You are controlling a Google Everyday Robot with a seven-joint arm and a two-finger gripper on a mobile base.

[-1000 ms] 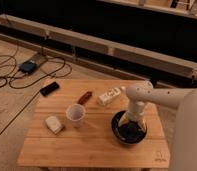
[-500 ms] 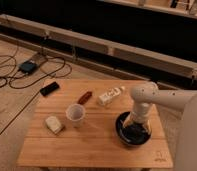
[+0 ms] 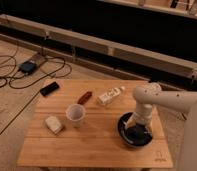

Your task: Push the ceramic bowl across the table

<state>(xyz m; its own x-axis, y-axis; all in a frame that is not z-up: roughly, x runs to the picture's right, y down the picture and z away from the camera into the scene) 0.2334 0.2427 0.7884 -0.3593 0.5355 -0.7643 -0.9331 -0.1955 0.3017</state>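
The glossy black ceramic bowl [image 3: 128, 136] sits on the right side of the light wooden table [image 3: 97, 142], close to its right edge. My white arm comes in from the right and bends down over the bowl. My gripper [image 3: 137, 131] reaches down into the bowl, its dark end touching the inside. The arm hides part of the bowl's right rim.
A small white cup [image 3: 75, 115] stands mid-table. A pale wrapped item [image 3: 54, 124] lies at the left, a red-brown bar [image 3: 84, 97] and a white packet [image 3: 110, 95] at the back. A black phone [image 3: 49, 89] lies on the back left corner. Cables and a box [image 3: 28, 66] lie on the floor to the left.
The bowl and my gripper have shifted a little to the right and toward the front of the table. The other objects have not moved.
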